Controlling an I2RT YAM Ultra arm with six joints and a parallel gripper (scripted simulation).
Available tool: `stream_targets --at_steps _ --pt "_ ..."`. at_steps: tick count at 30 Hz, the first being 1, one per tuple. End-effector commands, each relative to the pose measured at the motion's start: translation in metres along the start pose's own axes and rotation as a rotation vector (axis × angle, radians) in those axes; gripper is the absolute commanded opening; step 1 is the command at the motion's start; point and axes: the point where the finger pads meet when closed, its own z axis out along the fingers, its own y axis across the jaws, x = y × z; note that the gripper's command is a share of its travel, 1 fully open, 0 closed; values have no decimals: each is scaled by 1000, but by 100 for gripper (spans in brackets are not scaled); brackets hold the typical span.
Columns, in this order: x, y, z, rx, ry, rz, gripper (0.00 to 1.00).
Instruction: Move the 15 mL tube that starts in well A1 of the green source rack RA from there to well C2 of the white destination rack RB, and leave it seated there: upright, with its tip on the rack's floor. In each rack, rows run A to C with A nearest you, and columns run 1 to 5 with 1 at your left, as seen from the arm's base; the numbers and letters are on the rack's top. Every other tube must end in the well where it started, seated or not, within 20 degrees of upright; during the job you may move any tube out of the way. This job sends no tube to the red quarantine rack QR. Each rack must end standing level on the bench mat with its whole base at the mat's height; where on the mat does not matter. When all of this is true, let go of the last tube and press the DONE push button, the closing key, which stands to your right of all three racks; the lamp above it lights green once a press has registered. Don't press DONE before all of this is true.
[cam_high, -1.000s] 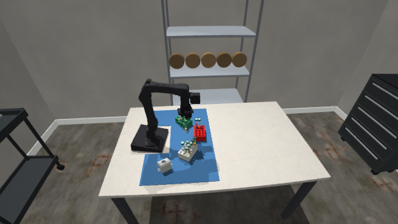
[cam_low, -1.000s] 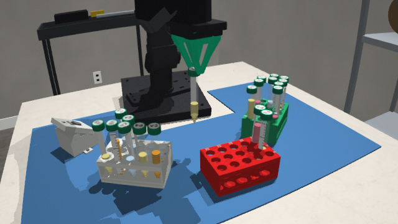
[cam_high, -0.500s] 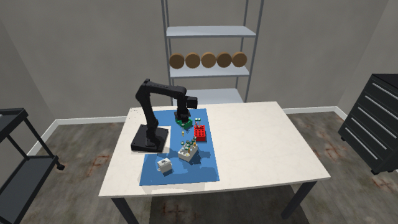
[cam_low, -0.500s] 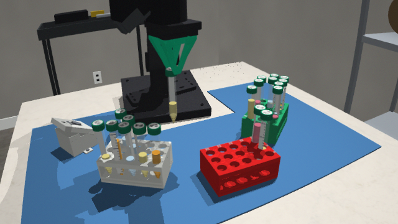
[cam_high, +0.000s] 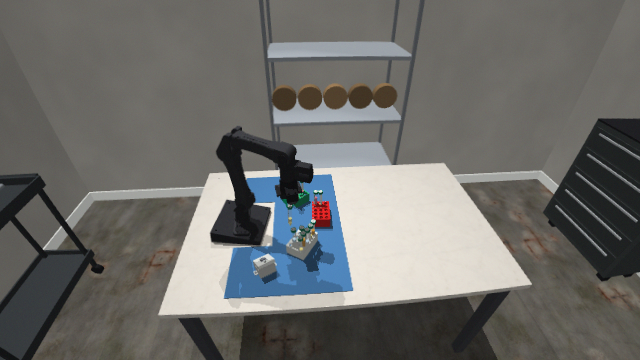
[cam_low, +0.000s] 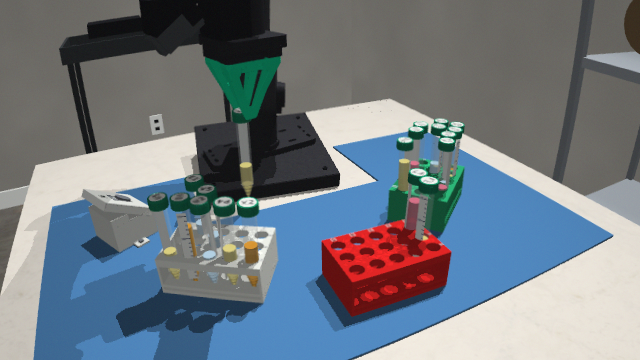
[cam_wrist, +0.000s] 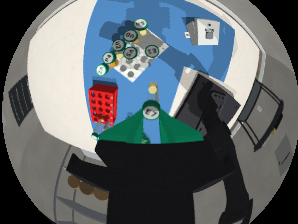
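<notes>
My gripper (cam_low: 242, 113) (cam_high: 289, 204) (cam_wrist: 151, 112) has green fingers and is shut on the cap end of a 15 mL tube (cam_low: 245, 172) (cam_high: 289, 216) with a yellowish filling. The tube hangs upright in the air, clear of every rack. It is between the green rack RA (cam_low: 400, 200) (cam_high: 302, 201) and the white rack RB (cam_low: 269, 265) (cam_high: 299, 251) (cam_wrist: 136, 71), on the arm base's side. Its tip is about level with the caps of the tubes in RB. RB holds several green-capped tubes. RA holds several more.
The red rack QR (cam_low: 350, 285) (cam_high: 321, 215) (cam_wrist: 101, 103) stands off to one side of the other two racks, with one pink-filled tube (cam_low: 413, 212) in it. The white DONE button box (cam_low: 117, 225) (cam_high: 264, 266) (cam_wrist: 202, 31) stands beyond RB. All stand on the blue mat (cam_low: 500, 215) (cam_high: 310, 275). The arm's black base (cam_low: 300, 165) is close behind the held tube.
</notes>
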Motion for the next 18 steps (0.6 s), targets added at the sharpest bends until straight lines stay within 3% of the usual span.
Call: stream_targets --at_steps 1,18 --pt "-4 4 -4 -14 -9 -33 0" --pt "-21 22 -4 -14 -9 -33 0"
